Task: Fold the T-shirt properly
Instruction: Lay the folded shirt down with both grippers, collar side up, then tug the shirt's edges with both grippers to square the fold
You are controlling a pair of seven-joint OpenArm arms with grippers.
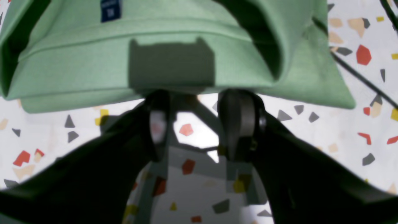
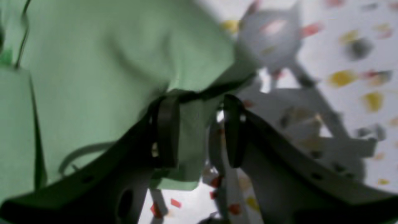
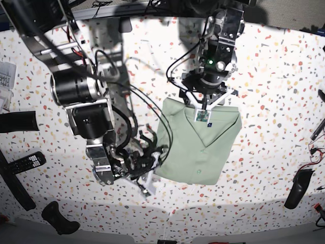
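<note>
We saw the shirt [image 3: 199, 145] lying folded into a compact rectangle on the speckled table [image 3: 274, 101], roughly in the middle of the base view, front up, with its collar [image 3: 202, 109] at the far end and a row of small buttons [image 3: 201, 150] running down the centre. A dark blue label [image 1: 110, 10] showed inside the neck.

At the collar end, the left pincer [image 1: 194, 124] hovered just off the shirt's folded edge. Its fingers [image 1: 236, 123] stood spread apart, with only bare table between them, and its shadow fell on the cloth.

At the near corner of the shirt on the base view's left, the right pincer [image 2: 200, 130] also stood spread. Green cloth lay between its fingers [image 2: 168, 130], against the left one, but the blurred wrist view did not let us tell whether the far finger touched the cloth.

Black cables [image 3: 147, 109] trailed across the table beside the right arm.
</note>
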